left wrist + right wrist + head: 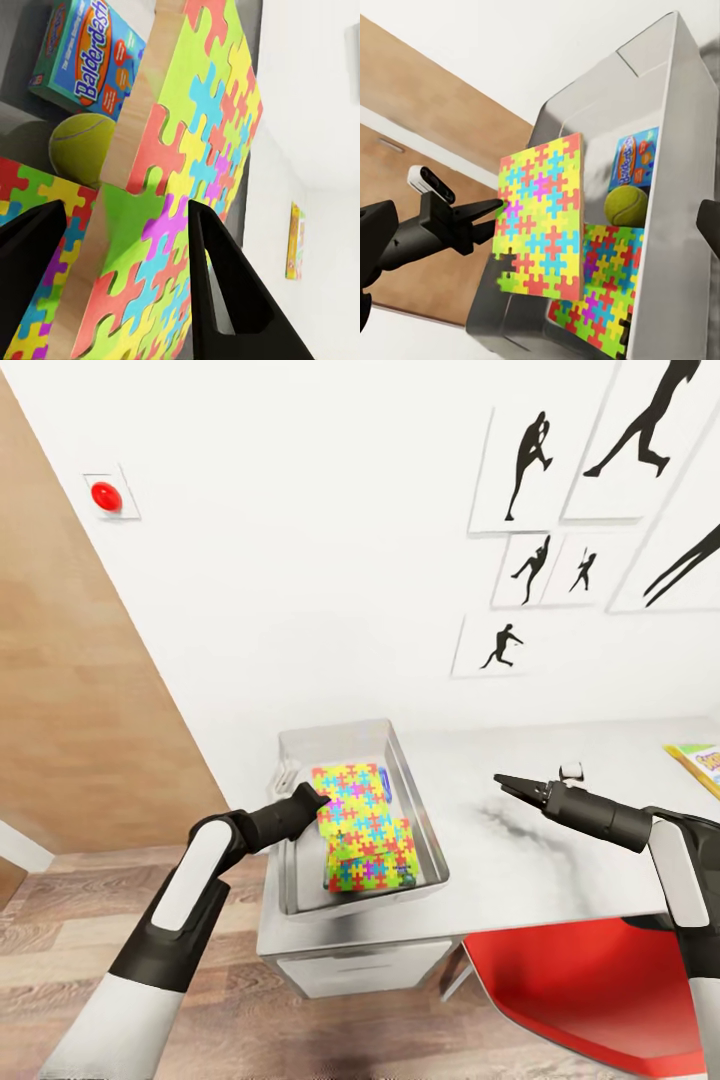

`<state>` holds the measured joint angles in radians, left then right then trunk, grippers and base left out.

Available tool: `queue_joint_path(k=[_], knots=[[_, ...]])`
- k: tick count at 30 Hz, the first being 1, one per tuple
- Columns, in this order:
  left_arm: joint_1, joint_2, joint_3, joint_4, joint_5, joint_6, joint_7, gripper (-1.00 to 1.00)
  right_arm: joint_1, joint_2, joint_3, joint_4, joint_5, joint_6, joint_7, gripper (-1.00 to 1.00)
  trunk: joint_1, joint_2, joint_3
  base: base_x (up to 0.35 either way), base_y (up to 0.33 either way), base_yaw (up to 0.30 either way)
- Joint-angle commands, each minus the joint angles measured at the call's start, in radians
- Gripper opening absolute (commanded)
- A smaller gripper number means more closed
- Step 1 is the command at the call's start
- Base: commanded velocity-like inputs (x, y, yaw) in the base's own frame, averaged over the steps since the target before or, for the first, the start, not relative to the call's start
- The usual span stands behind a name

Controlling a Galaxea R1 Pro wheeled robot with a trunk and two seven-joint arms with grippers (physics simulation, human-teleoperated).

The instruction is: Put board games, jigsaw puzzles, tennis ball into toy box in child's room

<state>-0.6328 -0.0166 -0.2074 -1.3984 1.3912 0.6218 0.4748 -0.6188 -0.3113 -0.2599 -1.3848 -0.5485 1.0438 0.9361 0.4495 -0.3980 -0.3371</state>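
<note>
The grey toy box stands on the left end of the table. My left gripper is shut on the edge of a jigsaw puzzle and holds it tilted on edge over the box; the grip shows closely in the left wrist view and in the right wrist view. Inside the box lie a second puzzle, the tennis ball and a blue board game. My right gripper hovers open over the table, right of the box. Another board game lies at the table's right edge.
A red chair is tucked under the table in front of my right arm. A small white camera sits on the right gripper's wrist. The brown door and a red wall button are to the left.
</note>
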Motion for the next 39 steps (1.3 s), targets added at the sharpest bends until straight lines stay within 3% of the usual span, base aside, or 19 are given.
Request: queue_joint_path(k=[1,10,33,39], knots=[[-0.001,0.000,0.000,-0.001,0.010,0.001,0.011,-1.00,-0.001,0.000,-0.001,0.000,0.004,0.003,0.006,1.00,0.000,-0.002,-0.003,0.000,0.000,0.000],[-0.010,-0.001,0.000,0.016,-0.004,0.001,-0.019,-1.00,-0.001,-0.001,-0.001,-0.003,0.004,0.003,0.006,1.00,0.000,-0.002,-0.018,0.000,0.000,0.000],[-0.036,-0.006,-0.010,0.032,-0.003,0.001,-0.026,-1.00,0.009,-0.001,-0.024,-0.046,0.003,0.003,0.006,1.00,0.000,-0.002,-0.055,0.000,0.000,0.000],[-0.051,-0.030,-0.017,0.038,-0.003,0.006,-0.023,-1.00,0.010,-0.001,-0.027,-0.050,0.003,0.003,0.006,1.00,0.000,-0.002,-0.065,0.000,0.000,0.000]])
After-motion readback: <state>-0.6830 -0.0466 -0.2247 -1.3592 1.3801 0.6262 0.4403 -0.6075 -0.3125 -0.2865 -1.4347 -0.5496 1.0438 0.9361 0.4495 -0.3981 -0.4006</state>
